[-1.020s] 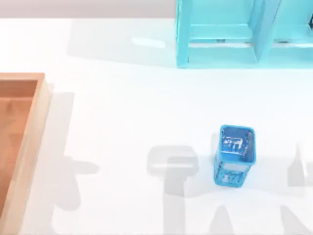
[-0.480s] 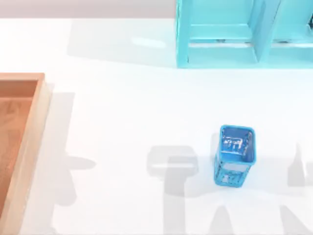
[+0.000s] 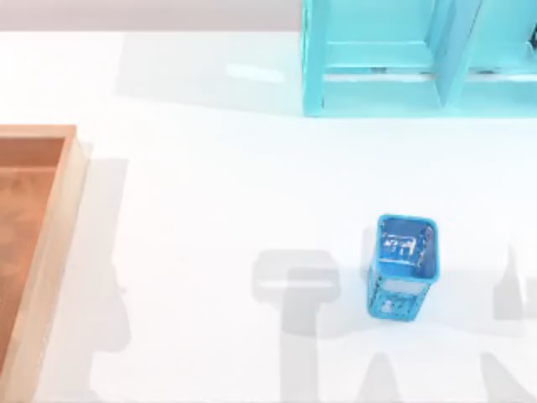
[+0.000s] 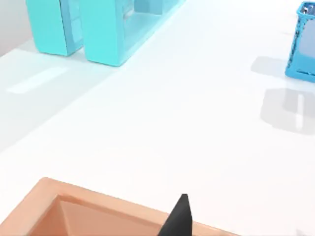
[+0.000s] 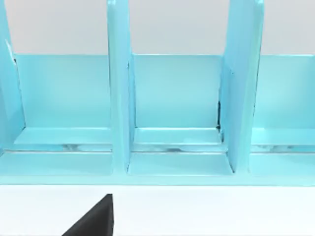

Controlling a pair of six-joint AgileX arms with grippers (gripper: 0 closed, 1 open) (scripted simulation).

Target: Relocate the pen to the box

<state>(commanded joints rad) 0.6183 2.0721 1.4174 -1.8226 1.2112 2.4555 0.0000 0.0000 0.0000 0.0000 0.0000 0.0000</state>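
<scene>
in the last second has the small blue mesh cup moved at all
No. In the top view the small blue mesh cup sits at the same spot below the cyan shelf unit and right of the wooden tray.

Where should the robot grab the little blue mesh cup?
Probably by its rim, coming from straight above. The small blue mesh cup stands upright on the white table with its squarish open mouth facing up, so a gripper could pinch one thin wall or span two opposite flat sides.

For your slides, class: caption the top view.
Wooden box at left, blue mesh cup right of centre, cyan shelf unit behind, white table.
</scene>
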